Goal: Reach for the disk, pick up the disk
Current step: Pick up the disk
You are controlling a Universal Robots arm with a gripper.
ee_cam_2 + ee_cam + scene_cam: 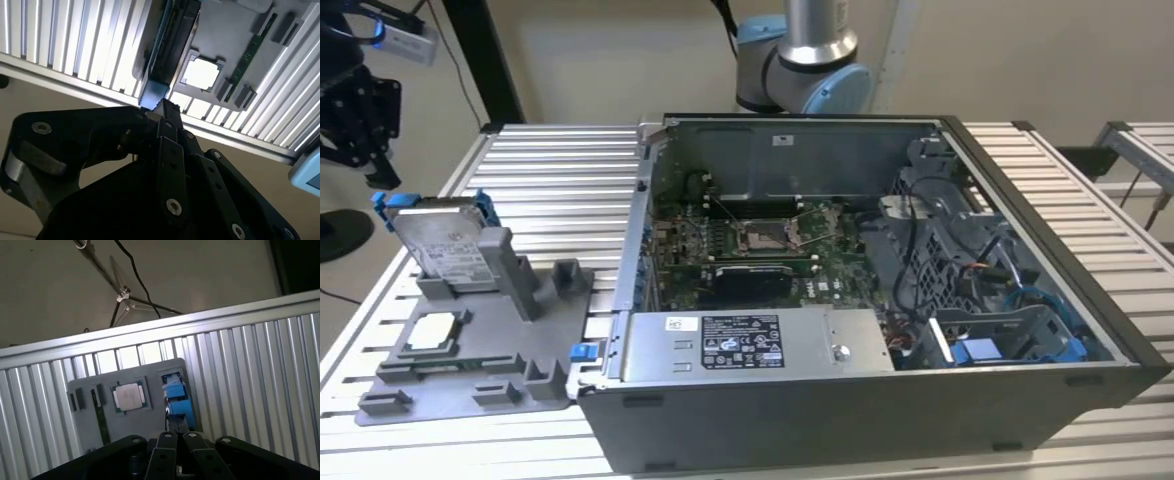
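I see the flat rectangular silver-grey metal disk with a blue plastic bracket (443, 243) standing upright in a slot at one end of the grey plastic fixture tray (480, 372). My black gripper (163, 105) hangs above that tray near the disk's top, with its jaws pressed together and holding nothing. I can't tell if it touches the disk.

Open air above upright disk (443, 248)

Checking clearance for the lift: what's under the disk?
The disk stands upright in a slot of the grey holder tray, which lies on the slatted table. Its bottom edge is hidden behind the slot's blocks.
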